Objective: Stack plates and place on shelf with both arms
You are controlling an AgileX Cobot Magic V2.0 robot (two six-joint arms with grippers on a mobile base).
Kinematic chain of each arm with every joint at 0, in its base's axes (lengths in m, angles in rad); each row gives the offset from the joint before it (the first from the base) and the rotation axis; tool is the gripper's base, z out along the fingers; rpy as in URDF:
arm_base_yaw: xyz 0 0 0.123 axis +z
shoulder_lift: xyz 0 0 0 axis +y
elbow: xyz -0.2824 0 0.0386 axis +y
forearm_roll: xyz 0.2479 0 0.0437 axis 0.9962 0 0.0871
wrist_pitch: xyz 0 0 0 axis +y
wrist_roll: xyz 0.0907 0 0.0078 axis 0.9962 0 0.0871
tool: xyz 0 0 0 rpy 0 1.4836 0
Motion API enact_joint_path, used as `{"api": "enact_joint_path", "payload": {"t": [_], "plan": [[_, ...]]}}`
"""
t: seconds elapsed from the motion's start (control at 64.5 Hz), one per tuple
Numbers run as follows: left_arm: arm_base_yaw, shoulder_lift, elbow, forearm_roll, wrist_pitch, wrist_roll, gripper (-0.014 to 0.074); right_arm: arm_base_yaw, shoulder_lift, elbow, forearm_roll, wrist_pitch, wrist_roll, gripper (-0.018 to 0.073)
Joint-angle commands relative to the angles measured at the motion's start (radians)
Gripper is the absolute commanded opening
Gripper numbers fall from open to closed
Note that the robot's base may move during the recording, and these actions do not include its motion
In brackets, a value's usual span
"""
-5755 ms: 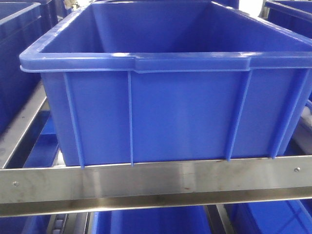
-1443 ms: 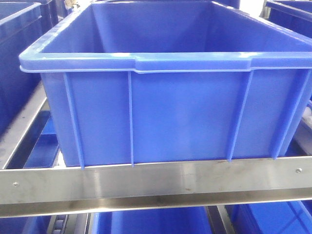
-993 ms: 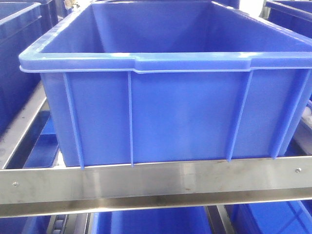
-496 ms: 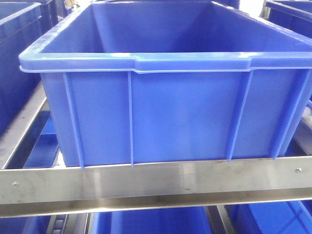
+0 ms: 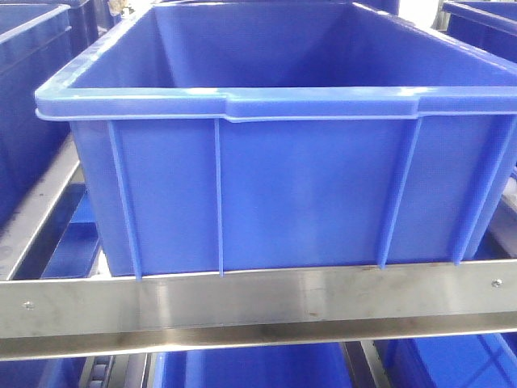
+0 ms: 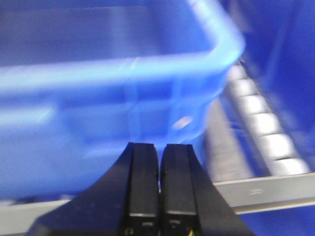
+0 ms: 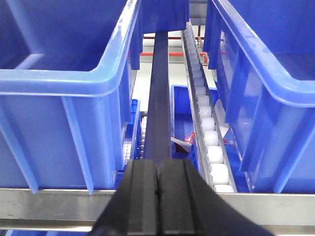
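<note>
Across the front view runs the shelf (image 5: pixel 258 303) — a brushed steel rail with a small screw near each end — and on it sits a big blue crate (image 5: pixel 275 145), open-topped, ribbed on its front wall. More blue crates flank it on both sides and show below the rail.

From the left wrist view, blurred, the left gripper (image 6: pixel 159 189) has its two black fingers pressed together with nothing between them, pointing at a corner of a blue crate (image 6: pixel 113 98) above the steel rail (image 6: pixel 266 189); white rollers (image 6: pixel 256 123) run along to the right.

The right gripper (image 7: pixel 157 196) is likewise closed on nothing — its fingers meet at a thin seam — aimed at the gap between two crates, where a roller track (image 7: pixel 209 142) runs back. No plates show in any view.
</note>
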Motion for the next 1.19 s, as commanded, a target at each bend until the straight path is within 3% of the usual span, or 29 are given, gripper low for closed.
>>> {"api": "enact_joint_path", "payload": {"t": [0.0,0.155,0.512,0.636,0.853,1.179], "plan": [[0.042,-0.092,0.021,0.04,-0.095,-0.006,0.0085,-0.003,-0.023,-0.016,-0.01,-0.093,-0.001,0.0057],[0.104,-0.278,0.035,0.044,0.043,-0.006,0.0085,-0.003,-0.023,-0.016,-0.01,-0.093,-0.001,0.0057],[0.101,-0.267,0.035,0.042,-0.009,-0.017,0.0085,-0.003,-0.022,-0.016,-0.01,-0.093,-0.001,0.0057],[0.101,-0.267,0.035,0.053,-0.013,-0.094,0.0085,-0.003,-0.022,-0.016,-0.01,-0.093,-0.001,0.0057],[0.101,-0.267,0.035,0.179,-0.027,-0.247,0.0085,-0.003,-0.022,-0.016,-0.01,-0.093,-0.001,0.0057],[0.101,-0.267,0.035,0.179,-0.027,-0.248,0.0085,-0.003,-0.022,-0.016,-0.01,-0.093,-0.001,0.0057]]}}
